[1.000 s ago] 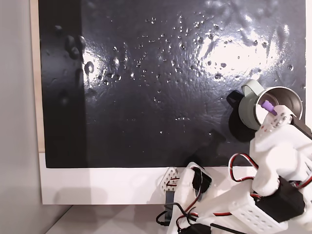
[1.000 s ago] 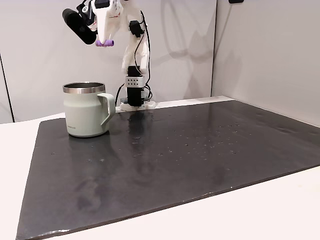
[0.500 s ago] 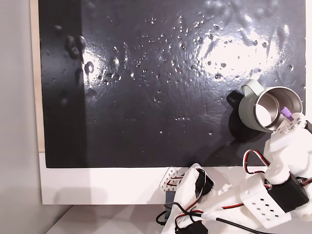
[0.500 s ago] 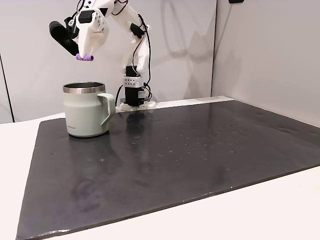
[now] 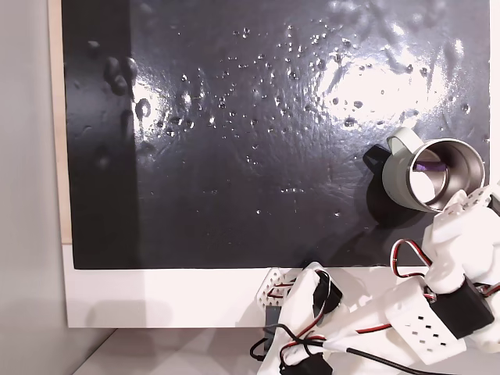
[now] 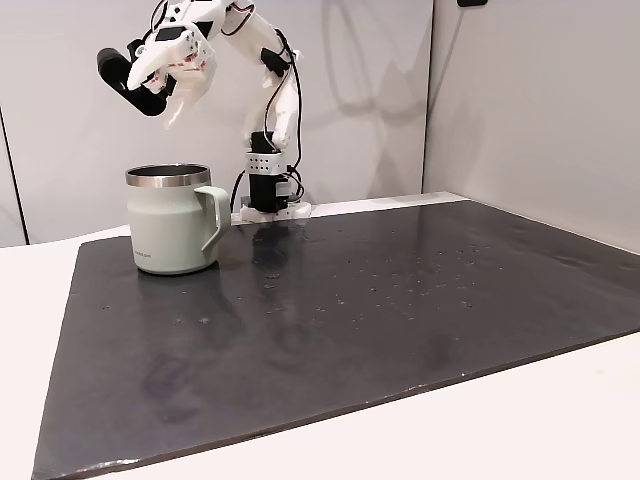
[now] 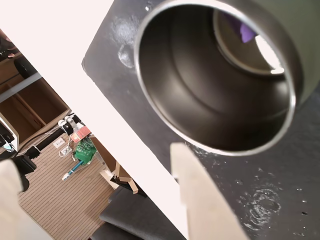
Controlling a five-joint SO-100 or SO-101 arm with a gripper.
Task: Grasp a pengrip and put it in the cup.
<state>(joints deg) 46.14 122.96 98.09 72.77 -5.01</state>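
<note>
Wrist view: the nearest elements are the two pale fingers, one (image 7: 205,200) rising from the lower edge at about 6 o'clock and the other at the lower left corner at about 8 o'clock, with a wide gap between them and nothing held, so the gripper (image 7: 100,200) stands spread apart. Beyond the fingers, toward 1 o'clock, lies the steel mouth of the cup (image 7: 200,135), and at the far bottom of its interior, near the 1 o'clock edge of the frame, a patch of purple marks the pengrip (image 7: 246,31), well apart from both fingers. The cup stands on a dark mat (image 7: 280,200) speckled with small marks. Front fixed view: the mat (image 6: 380,310) fills the foreground; at its far left, about 10 o'clock, the pale grey-green cup (image 6: 170,232) stands upright with its handle toward the right of the view. Directly above it, at 12 o'clock from the rim and clear of it, hangs the gripper (image 6: 168,95), fingers parted and empty, carried by the white arm (image 6: 270,90) whose base sits behind the mat. Top-down fixed view: the gripper (image 5: 471,199) lies at the 5 o'clock side of the cup (image 5: 400,173), while the pengrip (image 5: 428,166) shows as a purple sliver inside the cup at about 11 o'clock from the gripper.
</note>
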